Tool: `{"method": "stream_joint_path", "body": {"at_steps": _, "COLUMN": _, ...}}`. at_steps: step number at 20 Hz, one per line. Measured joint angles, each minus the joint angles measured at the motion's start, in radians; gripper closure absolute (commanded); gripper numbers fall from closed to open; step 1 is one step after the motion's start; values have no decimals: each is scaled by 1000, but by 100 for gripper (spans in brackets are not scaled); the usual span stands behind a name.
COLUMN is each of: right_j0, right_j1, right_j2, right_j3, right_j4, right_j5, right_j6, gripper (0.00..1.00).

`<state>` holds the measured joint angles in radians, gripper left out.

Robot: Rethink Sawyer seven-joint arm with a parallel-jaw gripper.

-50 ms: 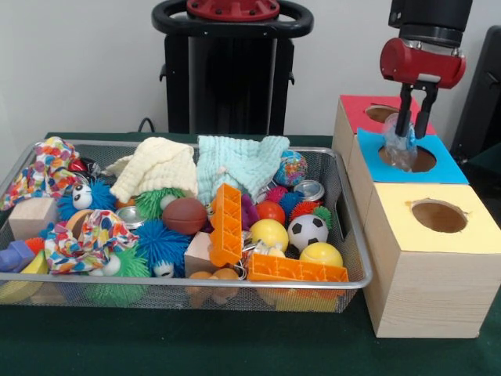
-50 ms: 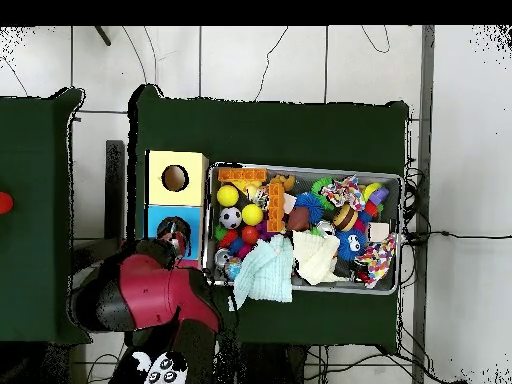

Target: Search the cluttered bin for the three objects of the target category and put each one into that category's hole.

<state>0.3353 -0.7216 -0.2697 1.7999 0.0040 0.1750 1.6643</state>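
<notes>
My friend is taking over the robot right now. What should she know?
Hand: shut on a clear crinkly thing, hanging right over the hole of the blue box.
Boxes: red box, blue box and yellow box stand in a row beside the wire bin.
Bin: still full of balls, cloths, orange blocks and spiky toys.
Done: one thing lifted out and brought to the blue hole, not yet dropped. I cannot see what is already inside the boxes.
Left: let go into the blue hole, then look in the bin for any more of that kind.

no readable text, labels or numbers
</notes>
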Motion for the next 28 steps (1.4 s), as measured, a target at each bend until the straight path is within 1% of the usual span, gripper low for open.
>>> {"method": "stream_joint_path", "body": {"at_steps": 9, "right_j0": 19, "right_j1": 1, "right_j2": -22, "right_j3": 0, "right_j4": 0, "right_j5": 0, "right_j6": 0, "gripper": 0}}
{"method": "stream_joint_path", "body": {"at_steps": 21, "right_j0": 20, "right_j1": 7, "right_j2": -46, "right_j3": 0, "right_j4": 0, "right_j5": 0, "right_j6": 0, "gripper": 0}}
{"method": "stream_joint_path", "body": {"at_steps": 26, "right_j0": 25, "right_j1": -7, "right_j2": -65, "right_j3": 2, "right_j4": -1, "right_j5": 0, "right_j6": 0, "gripper": 0}}
{"method": "stream_joint_path", "body": {"at_steps": 28, "right_j0": 27, "right_j1": -28, "right_j2": -74, "right_j3": 8, "right_j4": -1, "right_j5": 0, "right_j6": 0, "gripper": 0}}
